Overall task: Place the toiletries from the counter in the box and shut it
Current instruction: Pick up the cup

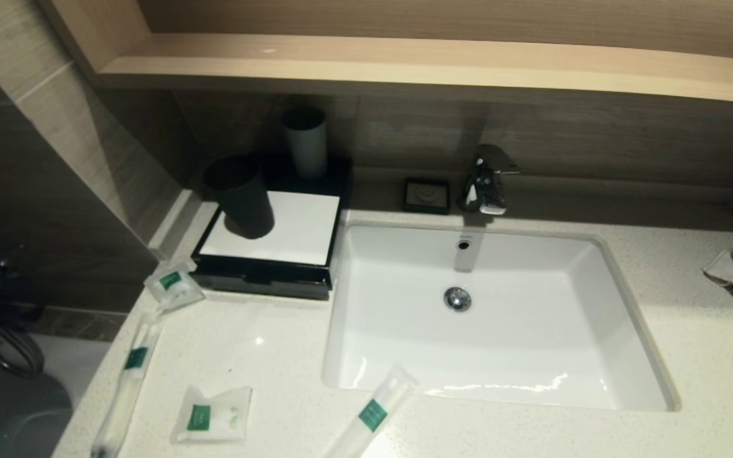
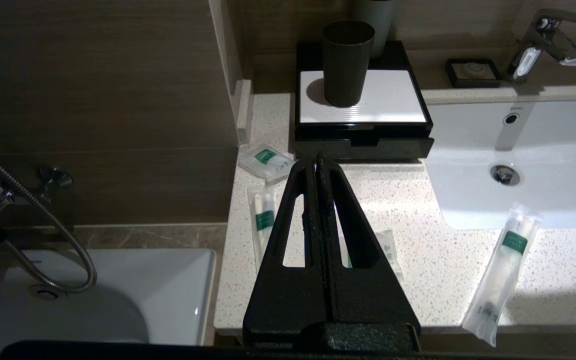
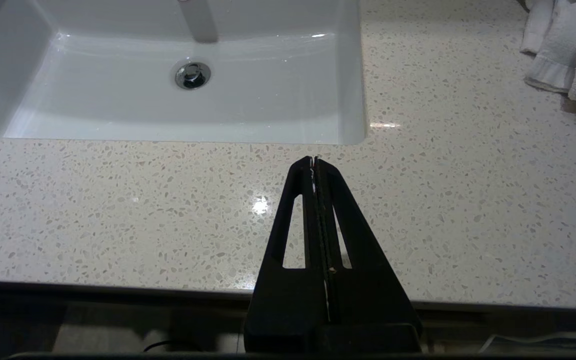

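Toiletries [image 1: 126,375] on counter [image 1: 265,356], left and in front of sink; box [image 1: 271,238] drawer shut. We see left gripper [image 2: 318,162] clenched, empty, box at its 12 o'clock; packets' long axes near 12–6. Left arm nearer; right gripper [image 3: 314,162] clenched, parked.

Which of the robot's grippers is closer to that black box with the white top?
The left. The left gripper hangs shut over the counter's front-left part, pointing at the box. The right gripper is shut over the counter in front of the sink's front-right corner.
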Robot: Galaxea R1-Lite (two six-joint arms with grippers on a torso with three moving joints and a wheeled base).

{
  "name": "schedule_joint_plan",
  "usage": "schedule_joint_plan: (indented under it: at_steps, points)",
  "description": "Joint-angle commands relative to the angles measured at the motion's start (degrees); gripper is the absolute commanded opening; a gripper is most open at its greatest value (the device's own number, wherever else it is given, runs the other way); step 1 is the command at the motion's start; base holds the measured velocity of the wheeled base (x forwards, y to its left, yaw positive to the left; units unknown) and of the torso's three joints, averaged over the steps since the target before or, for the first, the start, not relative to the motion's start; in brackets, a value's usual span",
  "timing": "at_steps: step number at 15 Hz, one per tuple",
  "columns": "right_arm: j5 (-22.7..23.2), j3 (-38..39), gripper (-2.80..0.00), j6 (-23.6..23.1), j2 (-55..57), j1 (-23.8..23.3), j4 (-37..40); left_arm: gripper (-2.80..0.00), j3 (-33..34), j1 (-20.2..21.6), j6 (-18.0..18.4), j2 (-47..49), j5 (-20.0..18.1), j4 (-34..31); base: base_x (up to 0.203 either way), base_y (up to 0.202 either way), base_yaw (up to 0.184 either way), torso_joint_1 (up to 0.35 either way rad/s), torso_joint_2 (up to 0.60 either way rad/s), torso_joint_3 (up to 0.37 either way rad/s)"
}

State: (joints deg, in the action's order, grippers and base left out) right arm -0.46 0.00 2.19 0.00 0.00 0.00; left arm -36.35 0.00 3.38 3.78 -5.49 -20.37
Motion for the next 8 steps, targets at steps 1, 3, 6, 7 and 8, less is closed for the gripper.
schedule_joint_plan:
  at_steps: [1,3,6,7,8]
  points:
    - [0.0,0.0,-2.8,0.0,0.0,-0.1,0.0,-2.8,-2.1,0.0,-0.1,9.1,0.0,1.8,0.0,0.0,0.0,0.0,0.0,0.0]
    - [0.0,0.0,-2.8,0.0,0.1,0.0,0.0,-2.8,-4.0,0.0,-0.2,17.2,0.4,7.9,0.0,0.0,0.0,0.0,0.0,0.0]
    - [0.0,0.0,-2.8,0.0,0.1,0.0,0.0,-2.8,-6.7,0.0,0.0,26.1,0.3,11.8,0.0,0.0,0.0,0.0,0.0,0.0]
    - [0.0,0.0,-2.8,0.0,0.1,0.0,0.0,-2.8,-7.2,0.0,0.1,28.4,0.3,12.2,0.0,0.0,0.0,0.0,0.0,0.0]
    - [0.0,0.0,-2.8,0.0,0.0,0.0,0.0,-2.8,-7.5,0.0,0.4,30.6,0.2,12.5,0.0,0.0,0.0,0.0,0.0,0.0]
